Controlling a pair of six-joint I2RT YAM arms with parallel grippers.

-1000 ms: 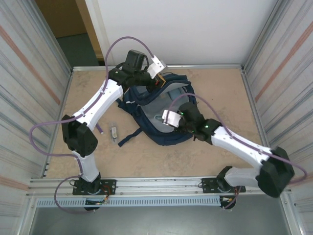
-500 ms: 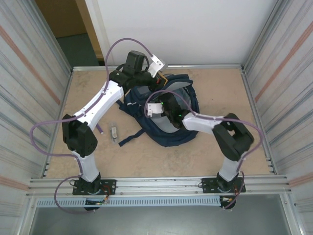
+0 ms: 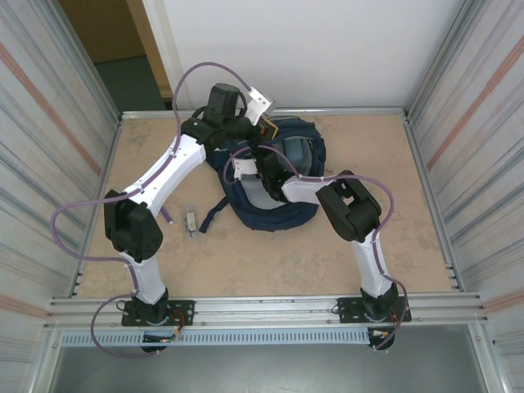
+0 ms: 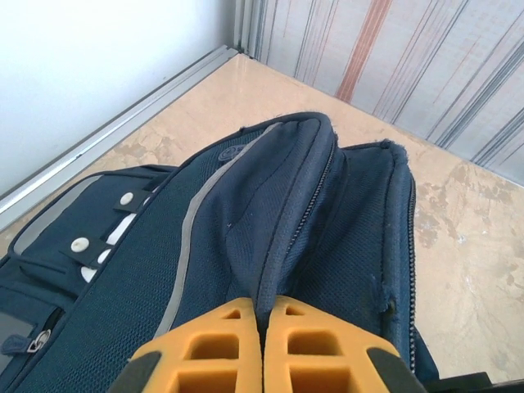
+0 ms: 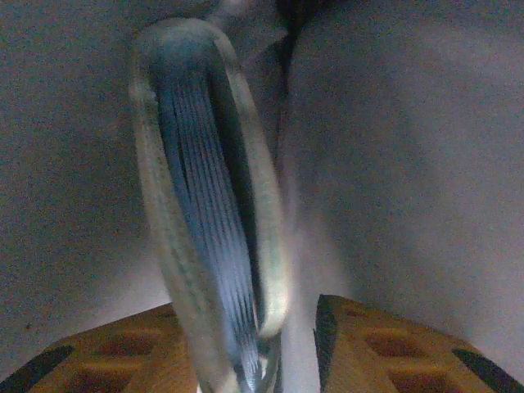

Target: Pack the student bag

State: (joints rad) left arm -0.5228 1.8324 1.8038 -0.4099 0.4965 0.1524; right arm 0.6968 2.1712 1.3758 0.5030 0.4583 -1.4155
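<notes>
**Top external.** The student bag (image 3: pixel 282 176) lies near the middle of the table's (image 3: pixel 393 246) far edge. The left gripper (image 3: pixel 264 123) is at the bag's far rim. The right arm (image 3: pixel 307 187) reaches in from the right, with its wrist sunk in the bag's mouth.

**Left wrist.** The left gripper (image 4: pixel 262 315) has its jaws together, clamped on a raised fold of the student bag's (image 4: pixel 270 213) zipped rim.

**Right wrist.** Inside the dim bag, the right gripper (image 5: pixel 262 323) has its jaws apart around a thin book (image 5: pixel 213 221) seen edge-on. The book's long axis runs straight away from the pincer. Blur hides whether the pads press on it. The likely next move is for the right arm to back out along that axis.
</notes>
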